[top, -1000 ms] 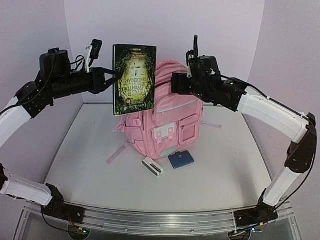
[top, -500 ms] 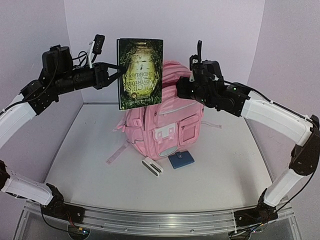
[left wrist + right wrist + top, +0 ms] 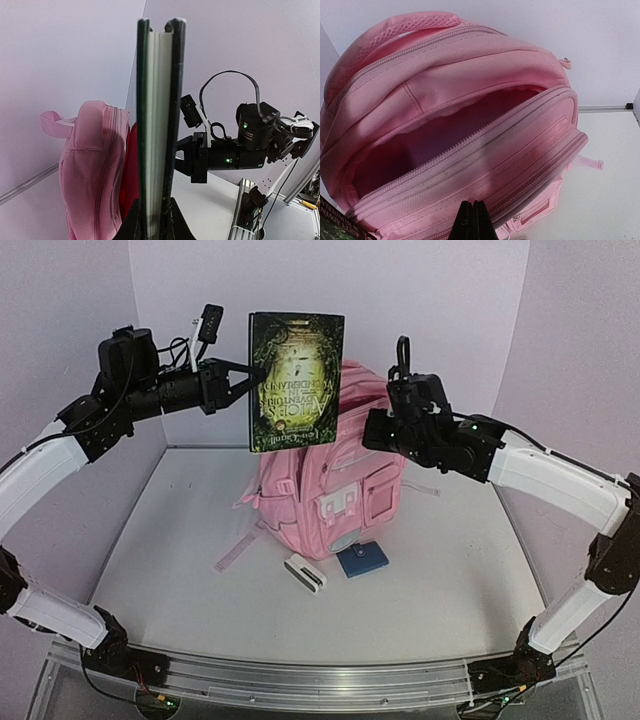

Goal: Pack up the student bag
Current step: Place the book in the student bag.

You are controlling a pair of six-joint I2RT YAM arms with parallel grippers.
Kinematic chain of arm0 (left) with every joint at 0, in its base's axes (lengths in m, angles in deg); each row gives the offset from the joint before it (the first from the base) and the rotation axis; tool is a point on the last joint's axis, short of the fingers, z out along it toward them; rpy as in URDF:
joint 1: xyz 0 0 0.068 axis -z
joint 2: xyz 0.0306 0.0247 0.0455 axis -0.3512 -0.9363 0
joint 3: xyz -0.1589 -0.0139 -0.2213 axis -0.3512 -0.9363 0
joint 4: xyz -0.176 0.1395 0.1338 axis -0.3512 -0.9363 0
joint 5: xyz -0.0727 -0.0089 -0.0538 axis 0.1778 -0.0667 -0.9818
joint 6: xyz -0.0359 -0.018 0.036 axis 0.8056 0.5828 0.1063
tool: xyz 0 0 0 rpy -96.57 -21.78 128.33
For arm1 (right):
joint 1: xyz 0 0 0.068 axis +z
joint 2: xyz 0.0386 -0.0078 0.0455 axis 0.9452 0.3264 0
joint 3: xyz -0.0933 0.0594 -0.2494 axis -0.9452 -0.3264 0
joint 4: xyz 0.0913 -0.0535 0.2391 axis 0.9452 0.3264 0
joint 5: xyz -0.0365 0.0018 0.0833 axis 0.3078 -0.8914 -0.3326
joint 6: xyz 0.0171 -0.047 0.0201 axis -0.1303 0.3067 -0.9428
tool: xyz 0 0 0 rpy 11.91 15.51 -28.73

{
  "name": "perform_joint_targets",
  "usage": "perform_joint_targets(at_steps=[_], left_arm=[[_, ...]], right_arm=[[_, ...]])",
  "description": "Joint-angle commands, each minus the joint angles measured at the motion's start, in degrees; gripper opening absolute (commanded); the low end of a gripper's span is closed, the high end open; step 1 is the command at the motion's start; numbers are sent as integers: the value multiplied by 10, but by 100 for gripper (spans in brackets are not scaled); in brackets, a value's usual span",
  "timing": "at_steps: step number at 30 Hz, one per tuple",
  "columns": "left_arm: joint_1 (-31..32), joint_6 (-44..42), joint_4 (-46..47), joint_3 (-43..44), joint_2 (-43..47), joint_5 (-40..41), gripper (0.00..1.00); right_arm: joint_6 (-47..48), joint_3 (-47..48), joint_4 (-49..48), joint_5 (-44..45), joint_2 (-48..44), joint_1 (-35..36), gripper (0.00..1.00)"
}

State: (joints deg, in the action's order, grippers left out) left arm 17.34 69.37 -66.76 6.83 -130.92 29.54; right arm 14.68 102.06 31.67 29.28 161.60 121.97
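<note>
The student bag (image 3: 322, 502) stands upright near the middle of the surface (image 3: 170, 550). Its front pockets face the arm bases. In the right wrist view its main compartment is unzipped and gapes wide, with a dark pink lining inside.

The left fingers (image 3: 129, 227) clamp a dark green book (image 3: 295, 380) by one edge. They hold it upright in the air, with the cover towards the top camera and the title upside down. In the top view the book hangs over the bag's upper left part. In the left wrist view the book is edge-on and the bag is beside and below it, apart from the left fingers.

The right fingers (image 3: 468, 222) are pressed together with no gap showing. Their tips lie right against the front wall of the bag, just below the open zip. I cannot tell whether any fabric is pinched between them.

In front of the bag, a small white object (image 3: 305, 572) and a flat blue square item (image 3: 362, 560) lie side by side on the surface, close to the bag's base.
</note>
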Motion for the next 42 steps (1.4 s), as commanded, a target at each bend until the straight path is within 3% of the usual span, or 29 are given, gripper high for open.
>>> perform_joint_targets(at_steps=[1,19,28,42], left_arm=[[-11,-12,55,50,37,6,0],[-27,-12,33,108,31,18,0],[-25,52,153,50,-18,-68,0],[-5,10,209,1,-75,-47,0]], right_arm=[[-6,-5,20,19,-6,-3,0],[-12,-26,20,25,-27,-3,0],[-17,-28,20,22,-31,-3,0],[-23,-27,15,5,-30,-3,0]])
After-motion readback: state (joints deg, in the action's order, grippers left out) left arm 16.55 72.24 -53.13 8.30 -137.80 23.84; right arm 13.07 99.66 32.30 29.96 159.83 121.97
